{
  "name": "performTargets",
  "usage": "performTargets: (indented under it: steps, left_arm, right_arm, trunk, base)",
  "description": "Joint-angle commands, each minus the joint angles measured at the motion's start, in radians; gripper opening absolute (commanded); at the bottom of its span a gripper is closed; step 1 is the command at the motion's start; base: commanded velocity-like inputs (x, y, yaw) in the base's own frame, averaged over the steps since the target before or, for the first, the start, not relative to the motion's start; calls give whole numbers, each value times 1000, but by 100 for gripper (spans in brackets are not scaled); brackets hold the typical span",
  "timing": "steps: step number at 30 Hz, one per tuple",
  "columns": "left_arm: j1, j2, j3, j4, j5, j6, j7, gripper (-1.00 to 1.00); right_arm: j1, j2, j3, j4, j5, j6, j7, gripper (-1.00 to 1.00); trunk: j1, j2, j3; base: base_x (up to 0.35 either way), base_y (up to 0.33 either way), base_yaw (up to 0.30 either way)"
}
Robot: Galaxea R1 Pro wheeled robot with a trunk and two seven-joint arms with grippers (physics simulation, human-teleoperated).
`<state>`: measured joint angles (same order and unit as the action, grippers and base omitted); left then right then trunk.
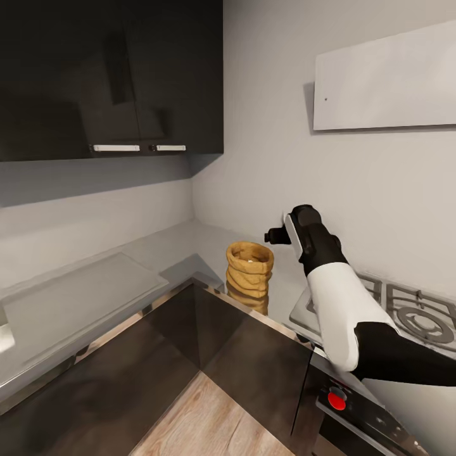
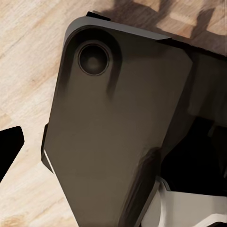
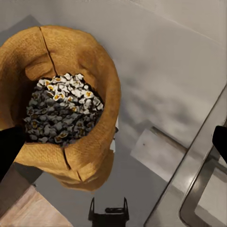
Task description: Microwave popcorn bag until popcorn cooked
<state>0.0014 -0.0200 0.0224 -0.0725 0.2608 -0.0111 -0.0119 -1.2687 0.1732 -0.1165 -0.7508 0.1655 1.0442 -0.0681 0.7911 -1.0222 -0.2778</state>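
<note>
Burlap-textured popcorn bag [image 1: 249,276], wrinkled and open-topped, stands at the countertop [image 1: 95,297] corner edge holding pale popcorn [image 3: 61,109]; right gripper [image 1: 277,236] hovers beside it, grip state unclear.

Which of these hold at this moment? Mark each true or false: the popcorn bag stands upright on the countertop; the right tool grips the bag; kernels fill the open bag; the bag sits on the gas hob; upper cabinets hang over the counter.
1. The popcorn bag stands upright on the countertop. True.
2. The right tool grips the bag. False: it hangs beside it, apart.
3. The popcorn lies in the open bag. True.
4. The bag sits on the gas hob. False: it stands on the worktop beside it.
5. Dark upper cabinets hang over the counter. True.
</note>
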Motion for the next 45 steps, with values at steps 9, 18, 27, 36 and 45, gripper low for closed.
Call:
performTargets:
  steps: [9,18,27,36,45]
  left_arm:
    - [0,0,1,-1,5,-1,-2,100]
    - [0,1,1,-1,5,-1,-2,100]
    - [0,1,1,-1,5,-1,-2,100]
    - [0,1,1,-1,5,-1,-2,100]
    - [0,0,2,-1,5,-1,-1,100]
  right_arm:
    - [0,1,-3,1,2,3,0,100]
    - [0,1,-3,40,1,3,21,100]
    - [3,-63,151,40,36,3,205,100]
    - [3,-79,176,44,41,-6,245,100]
    - [3,-79,177,47,31,-5,246,100]
  trunk:
    - [0,-1,-1]
    - [0,-1,-1]
    - [0,-1,-1]
    - [0,-1,-1]
    - [0,-1,-1]
  base:
    - [249,0,0]
    - [110,0,0]
    - [1,0,0]
    - [0,0,0]
    - [0,0,0]
